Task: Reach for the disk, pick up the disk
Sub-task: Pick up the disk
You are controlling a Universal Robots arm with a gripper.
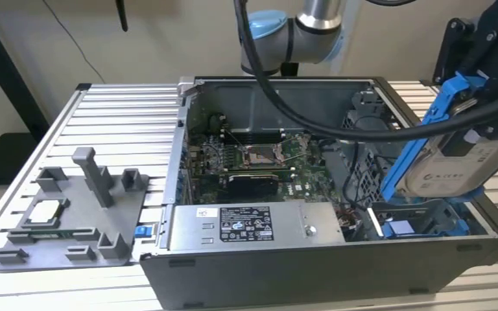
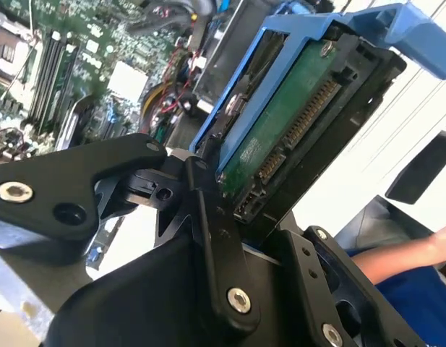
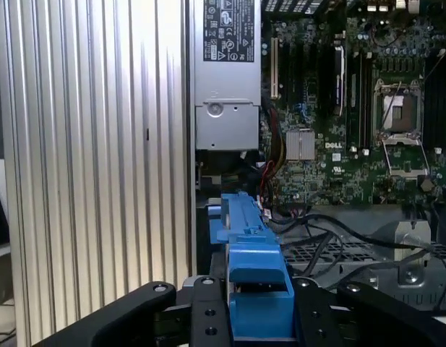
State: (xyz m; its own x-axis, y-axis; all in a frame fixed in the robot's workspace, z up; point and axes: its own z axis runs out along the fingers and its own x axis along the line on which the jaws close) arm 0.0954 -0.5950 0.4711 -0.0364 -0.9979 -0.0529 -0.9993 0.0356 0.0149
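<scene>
The disk (image 1: 446,167), a silver-grey drive with a white label in a bright blue bracket, hangs tilted above the open case's corner at the exterior view's right. My gripper (image 1: 469,126) is shut on it from above, and the disk is clear of the case. In the second wrist view the disk (image 2: 280,123) shows its green circuit board and connector, clamped in the gripper (image 2: 226,199) between black fingers (image 2: 208,217). In the first wrist view the blue bracket (image 3: 253,285) sits in the gripper (image 3: 257,314).
The open computer case (image 1: 318,272) lies on the slatted aluminium table (image 1: 119,116), with motherboard (image 1: 258,162) and power supply (image 1: 249,223) exposed. A blue caddy (image 1: 404,228) sits among cables below the disk. A grey fixture plate (image 1: 67,223) stands at the exterior view's left. A person's arm (image 2: 407,253) is nearby.
</scene>
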